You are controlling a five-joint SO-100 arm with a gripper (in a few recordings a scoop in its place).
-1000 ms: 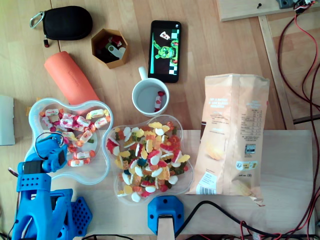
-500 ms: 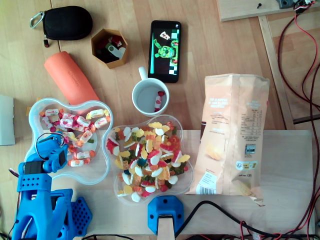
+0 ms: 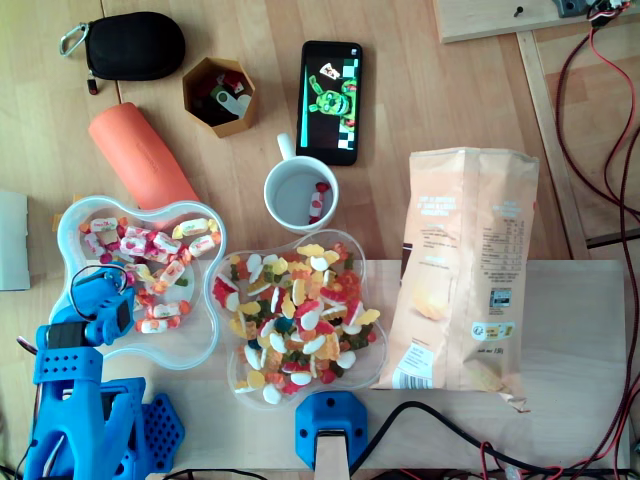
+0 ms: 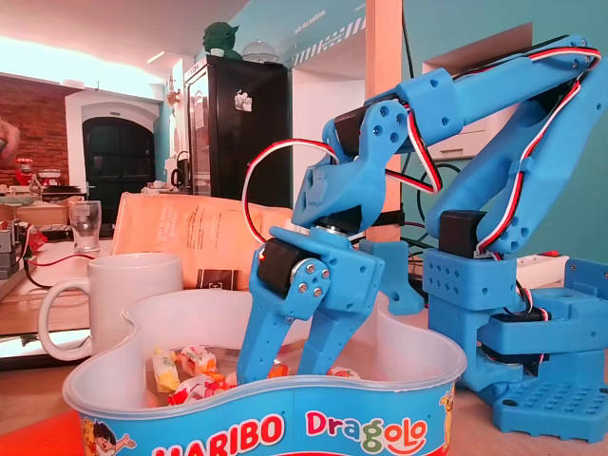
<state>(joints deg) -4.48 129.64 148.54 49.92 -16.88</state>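
My blue gripper (image 3: pixel 100 300) hangs over the near-left lobe of a clear lobed bowl (image 3: pixel 70 215) that holds several wrapped candies (image 3: pixel 150 250). The fixed view shows the gripper (image 4: pixel 290 370) pointing down into this Haribo-labelled bowl (image 4: pixel 285 427). Its two fingers (image 4: pixel 261 347) stand apart, with their tips among the wrapped candies (image 4: pixel 185 366). I see nothing clamped between them. The bowl's wall hides the very tips.
A second clear bowl (image 3: pixel 365 262) of gummies (image 3: pixel 300 320) sits to the right. Behind it stands a white mug (image 3: pixel 300 195) holding one wrapped sweet. A chips bag (image 3: pixel 460 270) lies right. Phone (image 3: pixel 331 87), hexagonal box (image 3: pixel 220 96), orange roll (image 3: pixel 140 155) and black pouch (image 3: pixel 132 45) lie farther back.
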